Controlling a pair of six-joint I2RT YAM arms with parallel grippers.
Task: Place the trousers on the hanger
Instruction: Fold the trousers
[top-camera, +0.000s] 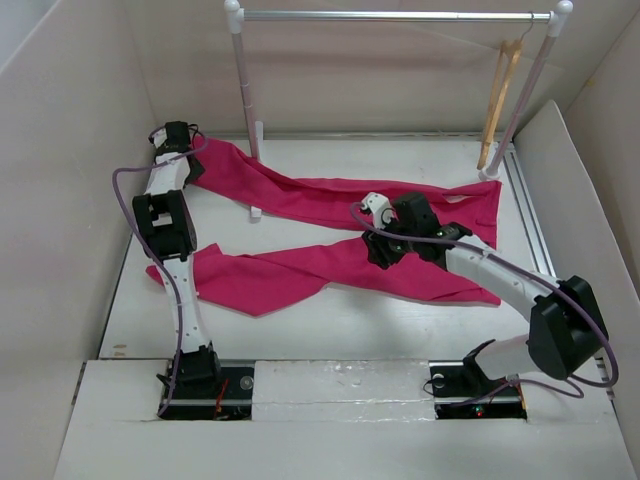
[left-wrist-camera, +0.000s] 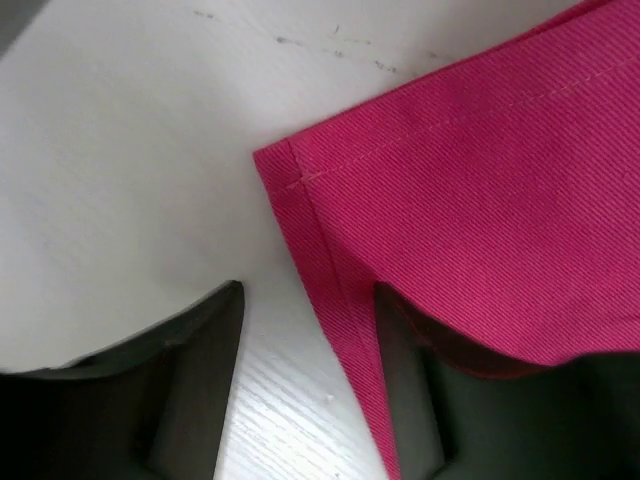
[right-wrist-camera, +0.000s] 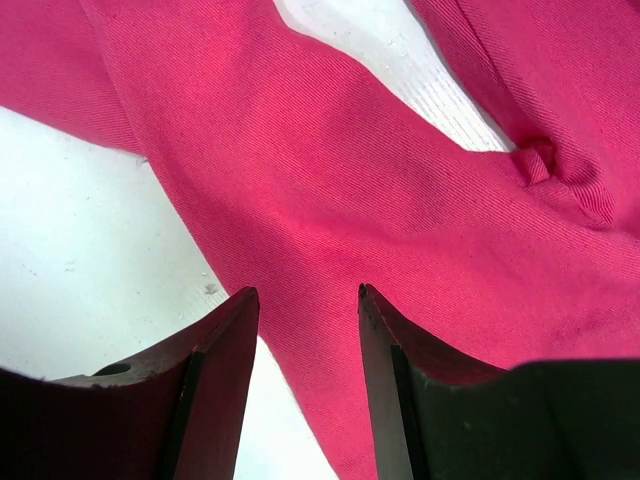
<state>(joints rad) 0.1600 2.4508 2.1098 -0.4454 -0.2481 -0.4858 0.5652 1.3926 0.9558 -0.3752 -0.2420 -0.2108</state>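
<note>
My left gripper (left-wrist-camera: 308, 295) and right gripper (right-wrist-camera: 307, 293) gape empty over the trousers (top-camera: 300, 200); I'd seat the hem (left-wrist-camera: 325, 260) deeper before pinching.

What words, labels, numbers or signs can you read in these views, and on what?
None: no readable text in any view.
The trousers, the hanger and the rack show no words, numbers or signs.
</note>
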